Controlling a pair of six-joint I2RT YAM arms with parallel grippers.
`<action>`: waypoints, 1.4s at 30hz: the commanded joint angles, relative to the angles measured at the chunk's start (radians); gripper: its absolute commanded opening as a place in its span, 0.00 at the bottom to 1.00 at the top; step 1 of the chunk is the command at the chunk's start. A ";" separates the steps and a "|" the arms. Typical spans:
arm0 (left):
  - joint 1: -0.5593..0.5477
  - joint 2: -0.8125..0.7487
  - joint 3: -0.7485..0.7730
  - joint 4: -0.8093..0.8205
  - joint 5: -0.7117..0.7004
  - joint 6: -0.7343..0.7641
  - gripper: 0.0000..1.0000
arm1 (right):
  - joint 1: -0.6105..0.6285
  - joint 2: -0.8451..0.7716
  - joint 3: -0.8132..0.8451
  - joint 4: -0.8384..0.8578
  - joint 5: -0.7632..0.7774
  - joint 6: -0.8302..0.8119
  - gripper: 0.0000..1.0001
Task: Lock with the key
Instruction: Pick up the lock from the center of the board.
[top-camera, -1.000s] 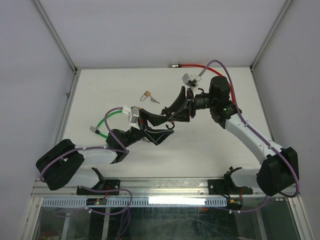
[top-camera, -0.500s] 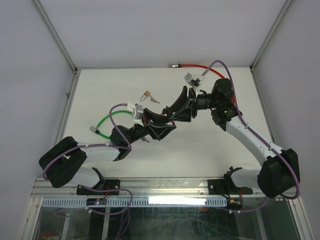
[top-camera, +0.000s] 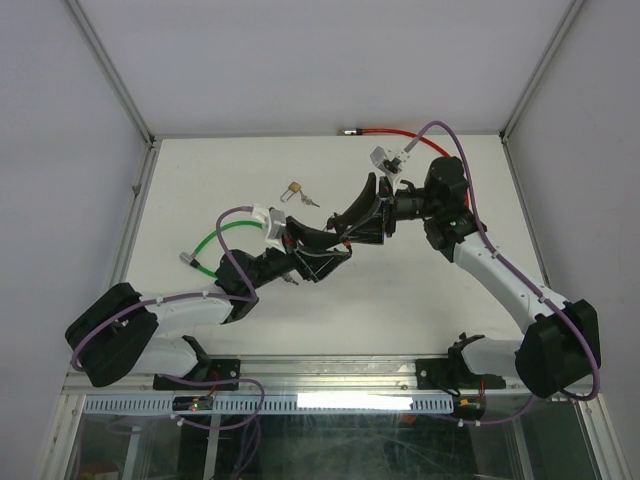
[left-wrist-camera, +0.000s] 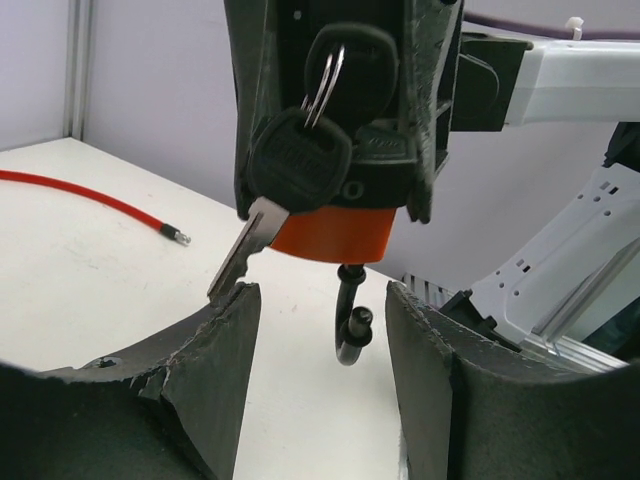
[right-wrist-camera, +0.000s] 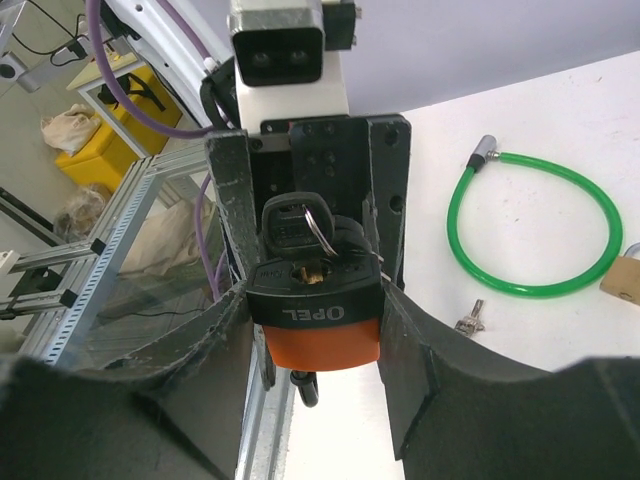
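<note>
Since a second ago the left end effector (top-camera: 320, 258) has stayed close to the right end effector (top-camera: 360, 215), mid-frame. Left wrist: its jaws stand released, the hanging shackle (left-wrist-camera: 347, 325) showing between them; a key (left-wrist-camera: 295, 160) dangles upper centre. Right wrist: the right one clamps the padlock (right-wrist-camera: 318, 330), centre. Best pinch the key's head squarely before turning.

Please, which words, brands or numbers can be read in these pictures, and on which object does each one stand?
"OPEL": on the black band of the orange padlock, upside down in the right wrist view.
Raised marks on the black key head: too blurred to read.
</note>
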 joint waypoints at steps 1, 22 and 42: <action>-0.011 -0.062 0.008 -0.024 0.017 0.044 0.54 | -0.004 -0.047 0.035 -0.020 0.001 -0.009 0.00; -0.011 -0.104 0.018 -0.107 0.054 0.078 0.00 | -0.004 -0.045 0.060 -0.165 0.001 -0.009 0.00; -0.010 -0.079 -0.052 0.115 0.021 -0.101 0.00 | -0.018 -0.030 0.023 -0.204 0.001 -0.009 0.00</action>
